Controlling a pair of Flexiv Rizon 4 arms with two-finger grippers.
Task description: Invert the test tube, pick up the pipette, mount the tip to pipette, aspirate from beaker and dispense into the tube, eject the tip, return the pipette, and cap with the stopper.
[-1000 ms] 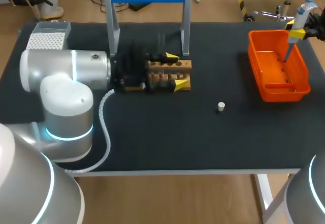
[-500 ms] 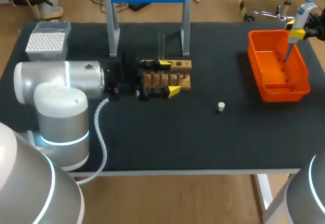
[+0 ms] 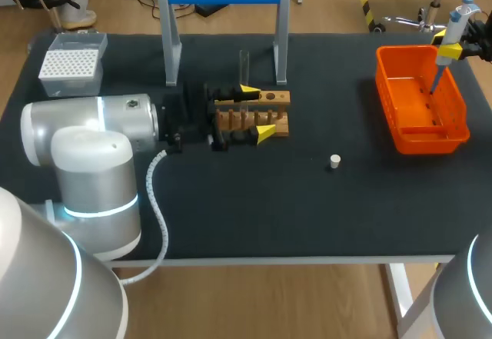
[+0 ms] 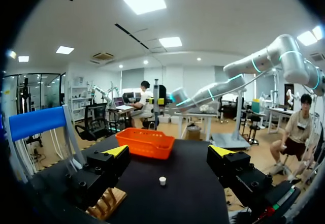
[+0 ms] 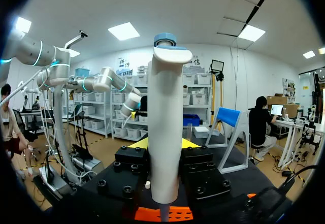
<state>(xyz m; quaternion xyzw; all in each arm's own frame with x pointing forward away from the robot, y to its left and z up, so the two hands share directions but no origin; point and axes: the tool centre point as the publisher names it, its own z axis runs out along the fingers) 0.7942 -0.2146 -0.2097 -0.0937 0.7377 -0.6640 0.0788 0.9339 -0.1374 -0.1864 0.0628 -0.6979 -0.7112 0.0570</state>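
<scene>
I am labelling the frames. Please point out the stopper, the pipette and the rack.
stopper [image 3: 334, 159], head view, its white top.
pipette [image 5: 165, 132], right wrist view, its body.
rack [image 3: 281, 99], head view, its top face.

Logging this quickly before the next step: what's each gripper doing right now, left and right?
Left gripper: open, holding nothing.
Right gripper: shut on the pipette.

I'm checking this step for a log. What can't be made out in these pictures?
Test tube: head view, clear glass too faint to tell which end is up.
Rack: head view, partly covered by the left end effector.
Pipette: head view, too small to show whether a tip is mounted.
Beaker: seen in no view.
</scene>
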